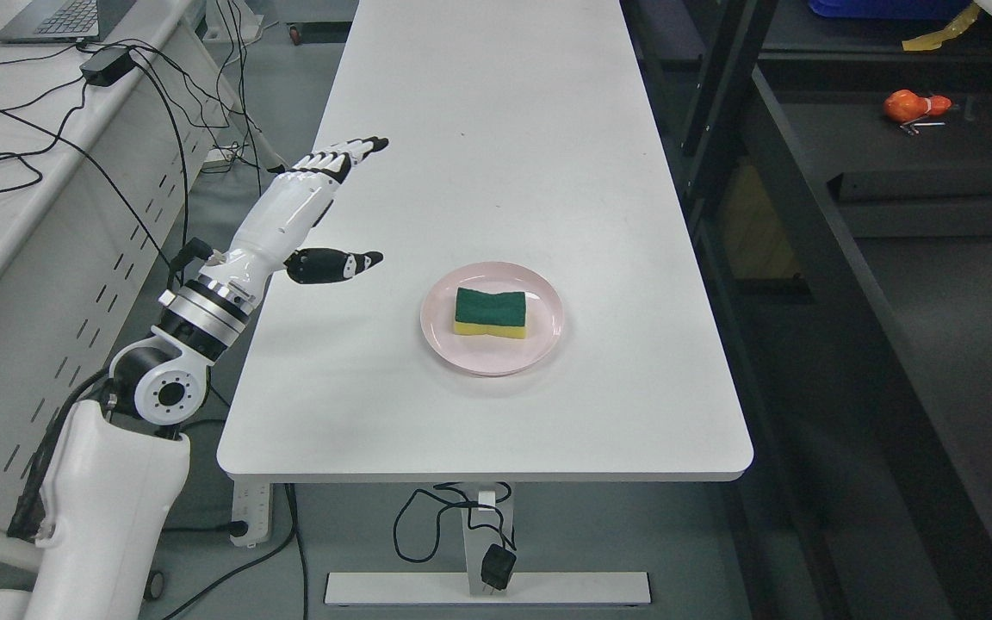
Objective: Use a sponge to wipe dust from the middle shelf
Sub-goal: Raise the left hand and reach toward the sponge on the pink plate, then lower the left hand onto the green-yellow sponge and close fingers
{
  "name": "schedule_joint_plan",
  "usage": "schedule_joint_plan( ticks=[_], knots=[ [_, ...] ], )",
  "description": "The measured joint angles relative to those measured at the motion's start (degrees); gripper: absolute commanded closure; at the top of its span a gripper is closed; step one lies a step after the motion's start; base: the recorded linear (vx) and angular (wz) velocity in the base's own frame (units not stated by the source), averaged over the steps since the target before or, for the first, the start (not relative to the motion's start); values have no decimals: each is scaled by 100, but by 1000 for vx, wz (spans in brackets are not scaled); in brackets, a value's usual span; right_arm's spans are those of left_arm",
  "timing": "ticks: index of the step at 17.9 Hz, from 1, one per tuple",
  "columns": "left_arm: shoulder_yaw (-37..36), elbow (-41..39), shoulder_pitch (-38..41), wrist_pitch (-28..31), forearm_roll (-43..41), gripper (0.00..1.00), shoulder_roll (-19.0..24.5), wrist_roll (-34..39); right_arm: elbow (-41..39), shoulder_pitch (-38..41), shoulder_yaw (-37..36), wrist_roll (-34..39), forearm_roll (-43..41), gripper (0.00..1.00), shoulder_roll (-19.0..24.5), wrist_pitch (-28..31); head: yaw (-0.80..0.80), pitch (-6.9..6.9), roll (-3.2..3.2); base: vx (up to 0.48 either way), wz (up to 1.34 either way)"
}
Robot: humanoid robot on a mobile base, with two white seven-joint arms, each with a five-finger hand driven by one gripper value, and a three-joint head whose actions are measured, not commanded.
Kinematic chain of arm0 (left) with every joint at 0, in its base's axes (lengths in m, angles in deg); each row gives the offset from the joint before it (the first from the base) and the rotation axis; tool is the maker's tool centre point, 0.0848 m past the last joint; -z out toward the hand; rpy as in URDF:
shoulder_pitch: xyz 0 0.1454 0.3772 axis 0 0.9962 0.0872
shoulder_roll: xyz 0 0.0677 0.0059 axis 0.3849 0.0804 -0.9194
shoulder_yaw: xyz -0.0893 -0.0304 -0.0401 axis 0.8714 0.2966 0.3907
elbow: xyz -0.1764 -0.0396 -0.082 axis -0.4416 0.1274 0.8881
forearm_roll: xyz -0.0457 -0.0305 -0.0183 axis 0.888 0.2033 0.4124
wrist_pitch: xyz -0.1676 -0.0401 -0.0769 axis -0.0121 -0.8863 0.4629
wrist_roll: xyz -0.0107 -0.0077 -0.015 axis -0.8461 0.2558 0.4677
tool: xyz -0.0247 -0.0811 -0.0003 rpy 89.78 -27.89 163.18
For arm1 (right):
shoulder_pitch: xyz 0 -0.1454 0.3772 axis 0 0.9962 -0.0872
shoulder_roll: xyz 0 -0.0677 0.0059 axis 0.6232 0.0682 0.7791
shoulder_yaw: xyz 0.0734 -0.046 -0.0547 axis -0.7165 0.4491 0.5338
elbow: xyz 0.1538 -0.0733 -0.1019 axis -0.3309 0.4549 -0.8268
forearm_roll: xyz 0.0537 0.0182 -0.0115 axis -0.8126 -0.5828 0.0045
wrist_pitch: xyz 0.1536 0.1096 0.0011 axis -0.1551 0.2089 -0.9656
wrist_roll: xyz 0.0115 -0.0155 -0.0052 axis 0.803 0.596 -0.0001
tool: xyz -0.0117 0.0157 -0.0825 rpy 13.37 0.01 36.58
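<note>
A sponge (490,312), green on top and yellow underneath, lies on a pink plate (539,344) on the white table (496,155). My left hand (350,207) is raised over the table's left edge, to the left of the plate and apart from it. Its fingers are stretched out and the thumb is spread; it holds nothing. The dark shelf unit (815,224) stands to the right of the table. My right arm does not show.
An orange object (914,105) and small metal tools lie on a dark shelf at the upper right. A second desk (22,138) with a laptop, a power brick and loose cables stands at the left. Cables hang under the table.
</note>
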Motion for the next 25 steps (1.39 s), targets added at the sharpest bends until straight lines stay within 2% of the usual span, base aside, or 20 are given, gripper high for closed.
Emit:
schedule_joint_plan(
  ticks=[4,8,16,25],
  knots=[
    [-613,304,-331,-144,-1185,3,193,-171,0,0,0,0,0,0,0,0,0,0,0,9,-42],
    [-960,601,-538,-176,-1865,3,303,-195,0,1,0,0,0,0,0,0,0,0,0,-14,16],
    [-1519,1152,-1054,-182,-2435,3,268,-199,0,0,0,0,0,0,0,0,0,0,0,4,2],
    [-2108,1486,-1315,-282,-2606,3,-97,-207,0,1,0,0,0,0,0,0,0,0,0,42,-24]
  ],
)
